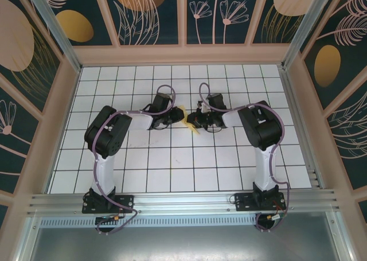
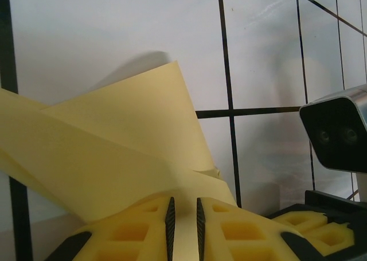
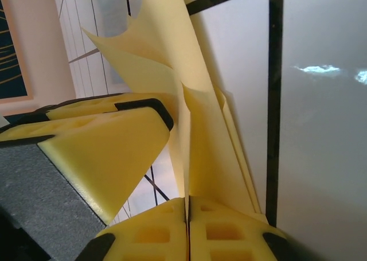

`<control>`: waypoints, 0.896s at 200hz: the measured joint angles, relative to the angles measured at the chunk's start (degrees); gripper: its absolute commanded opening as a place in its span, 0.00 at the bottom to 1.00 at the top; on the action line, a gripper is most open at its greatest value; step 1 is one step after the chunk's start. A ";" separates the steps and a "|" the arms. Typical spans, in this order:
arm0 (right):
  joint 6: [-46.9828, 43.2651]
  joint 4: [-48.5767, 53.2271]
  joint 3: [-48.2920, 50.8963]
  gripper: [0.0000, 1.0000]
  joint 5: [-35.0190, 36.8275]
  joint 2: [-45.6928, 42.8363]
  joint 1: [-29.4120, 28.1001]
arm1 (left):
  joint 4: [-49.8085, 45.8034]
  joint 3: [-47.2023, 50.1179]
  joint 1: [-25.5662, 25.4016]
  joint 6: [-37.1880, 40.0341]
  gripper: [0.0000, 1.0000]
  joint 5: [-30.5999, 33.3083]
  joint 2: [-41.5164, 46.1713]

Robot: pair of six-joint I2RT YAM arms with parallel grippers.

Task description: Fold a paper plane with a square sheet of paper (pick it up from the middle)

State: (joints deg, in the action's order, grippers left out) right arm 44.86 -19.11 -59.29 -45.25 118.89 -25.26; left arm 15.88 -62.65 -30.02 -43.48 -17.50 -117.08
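From above, hard to make out much of the yellow paper (image 1: 182,112): just a pale sliver and a small corner peeking out over the middle of the tabletop (image 1: 172,169), the rest hidden beneath the left arm (image 1: 106,135) and the right arm (image 1: 261,126) where these meet. Cannot tell whether raised clear of the tabletop or brushing it. Close up from the left wrist, cut off at the left and bottom of the picture; shows wide flat flaps layered one over another, one sharp slanting edge, and a small crumpled tip above the tabletop's white tiles. Throws a soft grey shadow on the tabletop. Slightly open over a fold of that paper: the left tool (image 2: 183,203), with only a slim slot between its pads and pale paper running down into that slot. Clamped: the right tool (image 3: 187,202), pads pressed flush together on a narrow upright ridge of paper standing over the tabletop. Thin, matte and unmarked, with springy curves rather than flat creases. Blocky yellow fingers on both tools, moulded with square recessed pockets and edged in black strips. Glossy white tabletop, ruled with black grid lines, catching a bright smear of reflected light.
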 measured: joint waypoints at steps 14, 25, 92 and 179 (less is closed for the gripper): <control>-0.68 0.46 -0.35 0.20 -0.24 -0.15 0.02 | -0.13 -0.04 0.00 0.00 0.22 -0.04 0.00; -1.29 0.61 -0.37 0.22 -0.24 -0.39 0.09 | -0.11 -0.04 0.00 -0.02 0.22 -0.04 0.00; -4.63 5.38 -0.35 0.29 0.72 -2.69 1.88 | -0.04 -0.04 0.02 -0.04 0.22 -0.28 0.00; -11.30 12.28 -0.20 0.30 4.33 -5.38 1.44 | -0.02 -0.04 0.02 -0.07 0.22 -0.50 0.00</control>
State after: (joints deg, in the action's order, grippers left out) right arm 33.56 -6.83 -59.48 -40.93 113.51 -23.81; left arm 15.86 -62.70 -30.00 -43.55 -18.00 -117.08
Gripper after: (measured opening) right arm 0.300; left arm 0.224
